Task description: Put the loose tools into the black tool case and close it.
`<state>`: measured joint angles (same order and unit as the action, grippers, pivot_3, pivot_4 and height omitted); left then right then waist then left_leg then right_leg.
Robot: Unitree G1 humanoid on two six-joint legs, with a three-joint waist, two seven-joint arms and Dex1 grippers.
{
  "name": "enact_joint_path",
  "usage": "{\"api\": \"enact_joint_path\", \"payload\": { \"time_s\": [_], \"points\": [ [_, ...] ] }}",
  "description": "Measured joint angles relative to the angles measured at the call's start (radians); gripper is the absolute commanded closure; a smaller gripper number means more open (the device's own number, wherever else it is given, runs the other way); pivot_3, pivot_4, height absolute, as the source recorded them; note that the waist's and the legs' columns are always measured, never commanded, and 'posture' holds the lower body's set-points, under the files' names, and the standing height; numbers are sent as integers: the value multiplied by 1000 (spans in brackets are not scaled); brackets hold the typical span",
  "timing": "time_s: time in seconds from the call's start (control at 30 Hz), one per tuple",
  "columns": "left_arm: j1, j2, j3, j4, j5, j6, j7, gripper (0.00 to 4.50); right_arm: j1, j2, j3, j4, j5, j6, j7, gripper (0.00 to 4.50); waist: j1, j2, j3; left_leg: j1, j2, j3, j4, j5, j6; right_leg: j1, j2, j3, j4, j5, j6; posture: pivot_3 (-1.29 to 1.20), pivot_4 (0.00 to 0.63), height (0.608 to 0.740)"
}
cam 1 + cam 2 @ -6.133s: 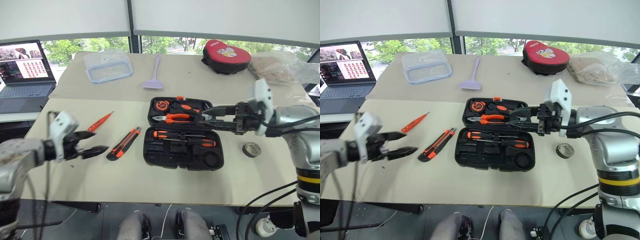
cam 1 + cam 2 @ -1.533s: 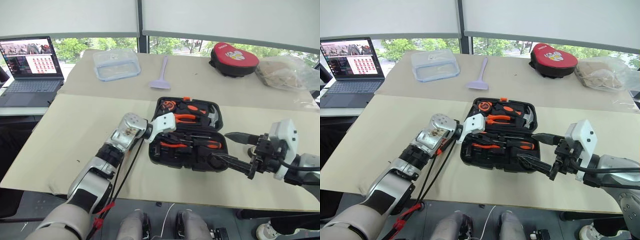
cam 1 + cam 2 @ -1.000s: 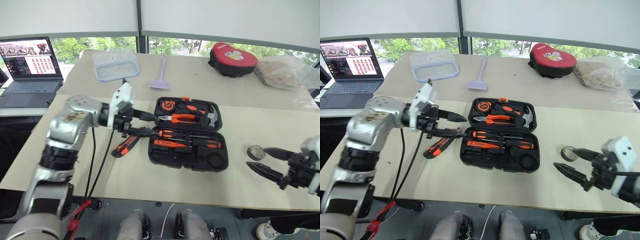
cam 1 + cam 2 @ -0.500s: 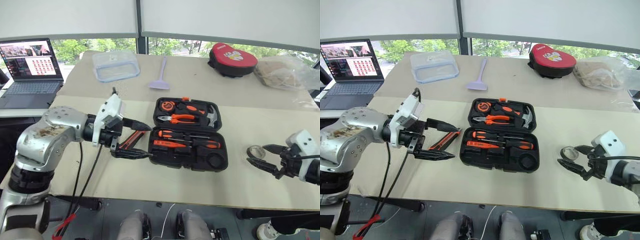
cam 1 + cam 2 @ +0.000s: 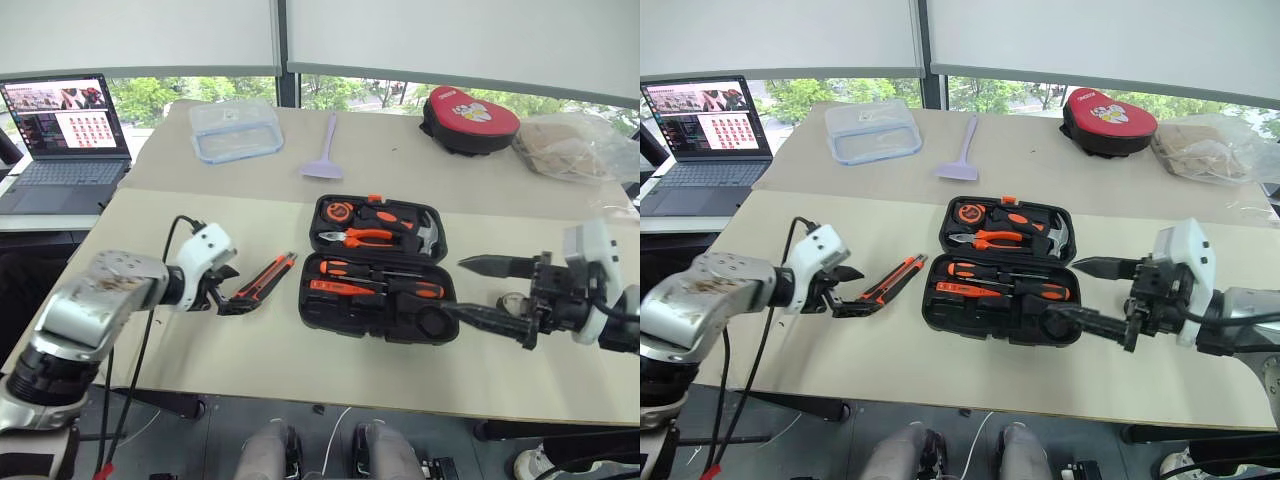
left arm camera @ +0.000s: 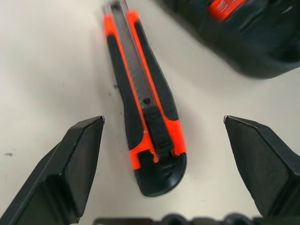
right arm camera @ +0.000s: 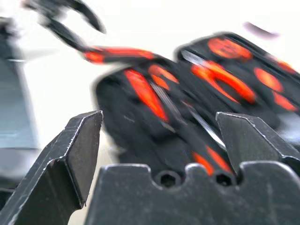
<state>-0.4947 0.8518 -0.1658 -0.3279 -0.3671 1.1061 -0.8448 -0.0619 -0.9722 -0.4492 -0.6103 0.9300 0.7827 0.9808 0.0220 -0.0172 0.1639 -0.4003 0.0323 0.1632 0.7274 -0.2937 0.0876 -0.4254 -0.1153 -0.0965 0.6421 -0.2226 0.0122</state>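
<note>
Utility knife (image 5: 262,281) just left of tool case (image 5: 377,268)

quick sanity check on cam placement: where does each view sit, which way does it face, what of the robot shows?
Left eye, right eye: on the head, facing forward and down over the table; both arms show, left gripper and right gripper open.
Left wrist: looks along its fingers down at the utility knife.
Right wrist: looks along its fingers across the open tool case.
Shared: knife and case show in all views.
</note>
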Motion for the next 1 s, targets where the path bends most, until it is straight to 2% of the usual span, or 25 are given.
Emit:
{"api": "enact_joint_path", "payload": {
  "time_s": [0.07, 0.23, 0.33, 0.37, 0.4, 0.43, 0.53, 0.67, 0.83, 0.9, 1.0],
  "points": [
    [-34, -32, -53, 20, 35, 10, 48, 113, -46, -13, 9, -38, 49, 21, -24, 0, 1, 0, 0, 0, 0, 0, 0, 0, 0, 0, 0, 0, 0, 0, 0, 0, 150, 731],
    [-75, -41, -117, 82, 82, 6, 81, 113, -80, -20, 45, -64, 94, 36, -82, 0, -1, -1, 0, 0, 0, 0, -1, 0, 0, -1, 0, 0, 0, 0, -1, 0, 150, 731],
    [-87, -41, -133, 111, 99, -24, 79, 840, -83, -19, 52, -76, 104, 36, -107, 0, 0, -1, 0, 1, 0, 0, -1, 0, 0, 0, -1, 0, 0, 0, -1, 0, 150, 731],
    [-89, -39, -131, 125, 99, -35, 75, 1310, -83, -20, 52, -78, 106, 36, -113, 0, 0, -1, 0, 1, 0, 0, -1, 0, 0, 0, -1, 0, 0, 0, -1, 0, 150, 731],
    [-89, -36, -130, 130, 99, -38, 73, 1502, -82, -20, 52, -78, 106, 36, -114, 0, -1, -1, 0, 1, 0, 0, -1, 0, 0, 0, -1, 0, 0, 0, -1, 0, 150, 731],
    [-89, -34, -127, 136, 99, -42, 68, 1958, -82, -20, 52, -79, 107, 36, -117, 0, -1, -1, 0, 1, 0, 0, -1, 0, 0, -1, -1, 0, 0, 0, -1, 0, 150, 731],
    [-101, -27, -103, 182, 88, -54, 38, 2748, -69, -20, 52, -83, 106, 36, -124, 0, -3, -1, 0, 0, 1, 0, -1, 0, 0, -1, -1, 0, 0, 0, -1, 0, 150, 731],
    [-185, -18, -54, 290, 58, -151, -64, 2748, -38, -20, 41, -86, 107, 36, -141, 0, 0, -2, 0, -6, 0, 0, 1, 0, 0, -6, -1, -3, 1, 0, -1, 0, 150, 731],
    [-349, -1, -27, 302, 26, -413, -313, 2748, 37, -36, -12, -80, 130, 54, -130, 0, 6, -2, 0, -7, -1, 2, 1, 0, 0, -7, -1, -3, 0, 0, 0, 0, 150, 731],
    [-367, 0, -70, 275, 25, -517, -444, 2748, 93, -48, -24, -79, 117, 57, -104, 0, 5, -2, 0, -6, -1, 3, 1, 0, 0, -6, 1, -3, -1, 0, 0, 0, 150, 731],
    [-375, -36, -169, 280, 58, -605, -555, 2748, 115, -45, -25, -78, 73, 47, -113, 0, 4, -2, 0, -6, -1, 3, 1, 0, 0, -6, 2, -2, 0, 0, 0, 0, 150, 731]
  ]
}}
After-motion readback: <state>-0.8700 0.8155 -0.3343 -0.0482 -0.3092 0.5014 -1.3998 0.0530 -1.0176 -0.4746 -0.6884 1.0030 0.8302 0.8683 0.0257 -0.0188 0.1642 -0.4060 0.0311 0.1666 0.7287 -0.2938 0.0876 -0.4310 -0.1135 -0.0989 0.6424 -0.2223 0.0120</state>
